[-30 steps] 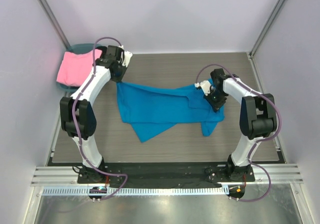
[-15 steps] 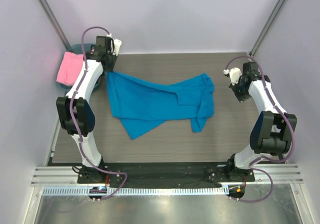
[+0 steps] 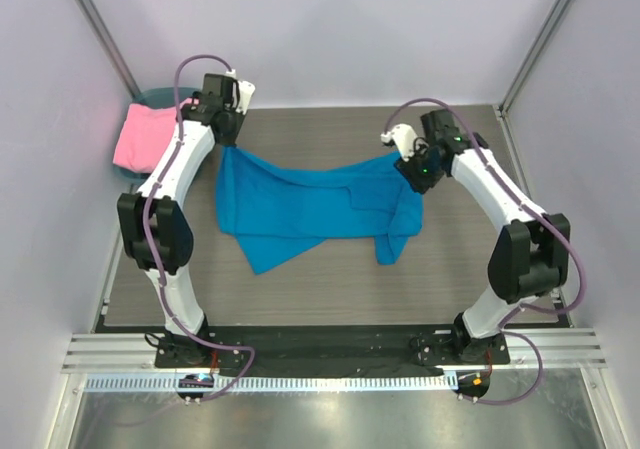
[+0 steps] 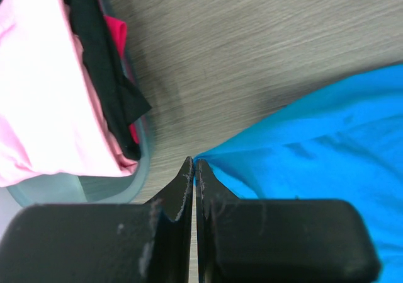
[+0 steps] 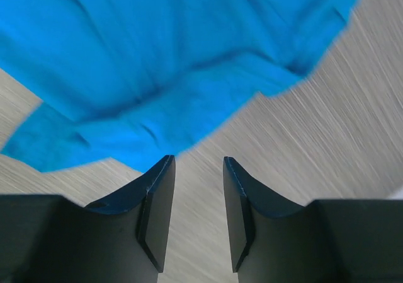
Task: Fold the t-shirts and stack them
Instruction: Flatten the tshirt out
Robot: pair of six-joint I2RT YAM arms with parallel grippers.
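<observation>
Left gripper (image 4: 194,164) clenched on blue t-shirt (image 4: 327,138) corner at its fingertips; right gripper (image 5: 198,166) released, shirt just beyond the tips; only left wrist view shows black cloth (image 4: 101,69) beside pink shirt (image 4: 38,94)

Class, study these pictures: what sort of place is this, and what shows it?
Probably a robotics lab cell, not a home: left arm and right arm bolted to a metal rail, plain walls with frame posts enclosing the table, and a blue t-shirt near a bin of clothes.
</observation>
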